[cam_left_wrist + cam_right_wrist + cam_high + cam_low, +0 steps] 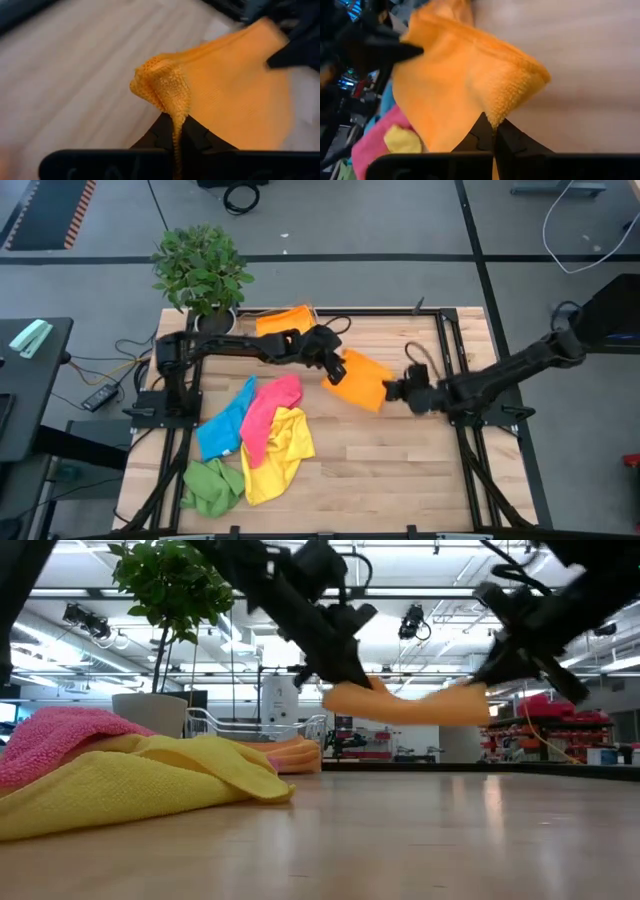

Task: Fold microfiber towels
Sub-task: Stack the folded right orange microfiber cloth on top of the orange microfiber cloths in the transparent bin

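Observation:
An orange towel (360, 380) hangs in the air over the middle of the table, stretched between my two grippers. My left gripper (333, 370) is shut on its left end, my right gripper (393, 391) on its right end. The low view shows the orange towel (410, 708) well above the tabletop. Pink (268, 412), yellow (277, 452), blue (222, 425) and green (212, 485) towels lie in a heap at the front left. Another orange towel (284, 319) lies at the far edge. My left gripper pinches a bunched corner (167, 95) of the orange towel between its two fingers; the cloth is gathered in several layers there. The towel is lifted clear of the table. My right gripper pinches a folded corner (512, 102) at the opposite end between its two fingers. The towel spans between the two grippers with a slight sag.
A potted plant (203, 275) stands at the table's far left corner. A black frame (452, 360) runs along the table's sides. Bare wood (400, 470) lies at the front right.

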### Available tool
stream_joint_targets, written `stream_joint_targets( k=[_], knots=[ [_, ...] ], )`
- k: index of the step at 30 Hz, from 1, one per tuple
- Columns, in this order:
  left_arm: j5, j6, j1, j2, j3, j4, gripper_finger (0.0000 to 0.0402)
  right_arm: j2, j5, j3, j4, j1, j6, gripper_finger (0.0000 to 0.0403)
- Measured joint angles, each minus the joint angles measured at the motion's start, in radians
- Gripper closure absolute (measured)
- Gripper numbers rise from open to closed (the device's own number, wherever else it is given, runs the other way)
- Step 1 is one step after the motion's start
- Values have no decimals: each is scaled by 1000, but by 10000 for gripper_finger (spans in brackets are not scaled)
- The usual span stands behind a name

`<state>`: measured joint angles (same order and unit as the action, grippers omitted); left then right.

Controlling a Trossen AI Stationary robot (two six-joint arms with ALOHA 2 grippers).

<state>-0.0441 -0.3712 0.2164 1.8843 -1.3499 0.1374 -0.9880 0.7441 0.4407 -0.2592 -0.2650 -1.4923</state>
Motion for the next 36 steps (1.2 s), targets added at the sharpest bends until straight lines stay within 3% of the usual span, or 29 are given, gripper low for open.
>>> stream_joint_targets(
  k=[7, 11, 15, 20, 27, 36],
  knots=[
    [-320, -21, -36, -131, 0, 160, 388, -27, -220, 174, 56, 348, 487, 402],
    [-441, -43, -19, -163, 0, 231, 388, -177, -418, 291, 179, 556, 711, 402],
    [-565, -58, 25, -180, -1, 294, 388, -385, -588, 471, 224, 694, 878, 402],
    [-608, -121, 114, -193, -2, 448, 388, -643, -739, 729, 223, 767, 1012, 402],
    [-644, -205, 199, -192, 0, 629, 388, -919, -837, 1029, 141, 783, 1112, 402],
    [-669, -296, 221, -175, 0, 777, 388, -1101, -886, 1215, 94, 781, 1176, 402]
  ],
)
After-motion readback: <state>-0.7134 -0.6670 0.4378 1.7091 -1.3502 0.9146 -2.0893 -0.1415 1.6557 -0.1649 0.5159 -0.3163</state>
